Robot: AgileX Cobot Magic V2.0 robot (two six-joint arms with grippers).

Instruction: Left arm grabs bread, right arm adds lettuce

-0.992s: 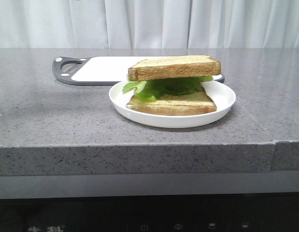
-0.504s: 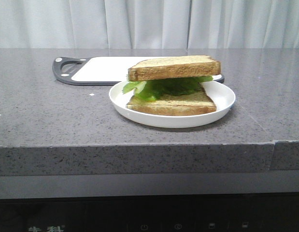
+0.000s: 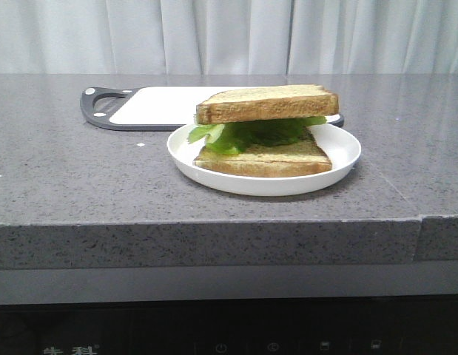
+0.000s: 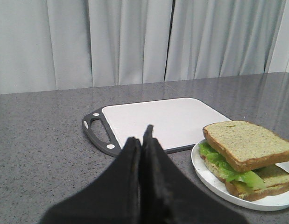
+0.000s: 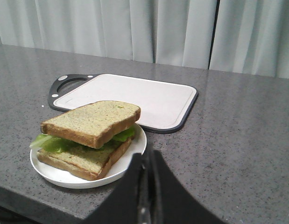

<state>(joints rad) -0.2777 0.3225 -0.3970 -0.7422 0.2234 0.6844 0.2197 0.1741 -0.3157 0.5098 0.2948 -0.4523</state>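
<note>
A white plate [image 3: 339, 164] on the grey counter holds a stacked sandwich. A bread slice [image 3: 267, 103] lies on top of the green lettuce [image 3: 247, 134], which lies on a lower bread slice [image 3: 264, 160]. The stack also shows in the left wrist view, with the top bread [image 4: 247, 142] and lettuce [image 4: 228, 168], and in the right wrist view, with the top bread [image 5: 90, 122] and lettuce [image 5: 53, 143]. My left gripper [image 4: 142, 140] is shut and empty, apart from the plate. My right gripper [image 5: 146, 161] is shut and empty, beside the plate's rim [image 5: 135, 154]. Neither arm shows in the front view.
A white cutting board [image 3: 158, 106] with a dark rim and handle lies behind the plate; it also shows in the left wrist view [image 4: 158, 121] and the right wrist view [image 5: 135, 95]. Grey curtains hang behind the counter. The counter's front edge [image 3: 214, 222] is close to the plate.
</note>
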